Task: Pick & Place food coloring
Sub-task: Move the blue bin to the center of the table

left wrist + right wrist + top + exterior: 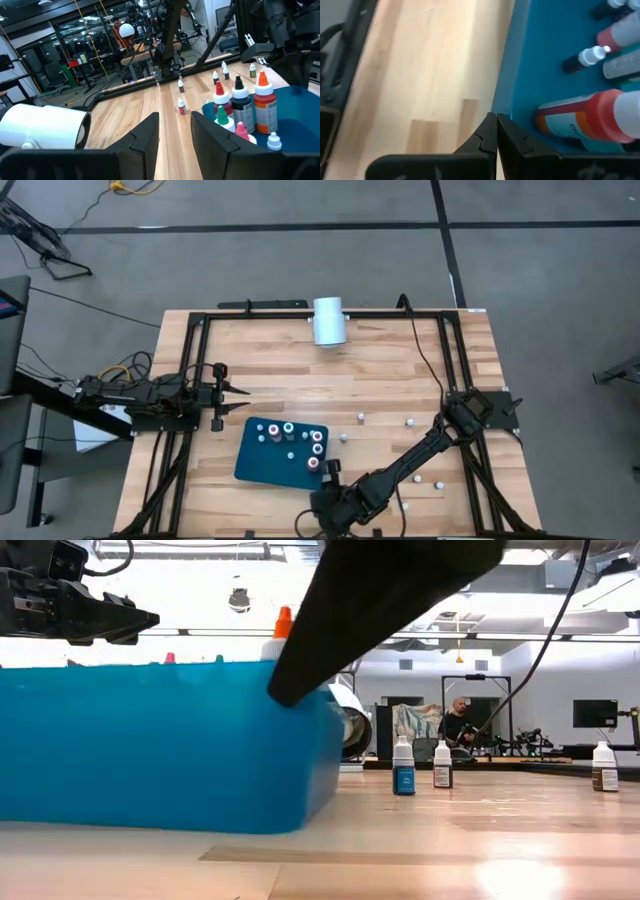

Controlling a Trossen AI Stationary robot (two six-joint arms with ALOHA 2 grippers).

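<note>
A blue tray point(255, 462) lies near the table's front centre. On it stand several food coloring bottles point(289, 430), among them a large orange one point(590, 120). More small bottles point(361, 417) stand loose on the wood to the tray's right point(403, 765). My right gripper point(330, 470) is shut, slanting down, with its tip point(496, 122) at the tray's right near edge, beside the orange bottle. My left gripper point(245, 391) hovers level at the table's left, left of the tray, open point(175, 122) with nothing between its fingers. My right gripper's shut fingertips stand right at the tray's rim point(504, 107), coming slanting down from the table's near right side. Whether they touch the rim, I cannot tell.
A large white cylinder point(329, 321) lies on its side at the table's far edge. A black frame point(200, 350) runs around the tabletop. Bare wood lies between the tray and the cylinder. A person sits in the room beyond point(458, 720).
</note>
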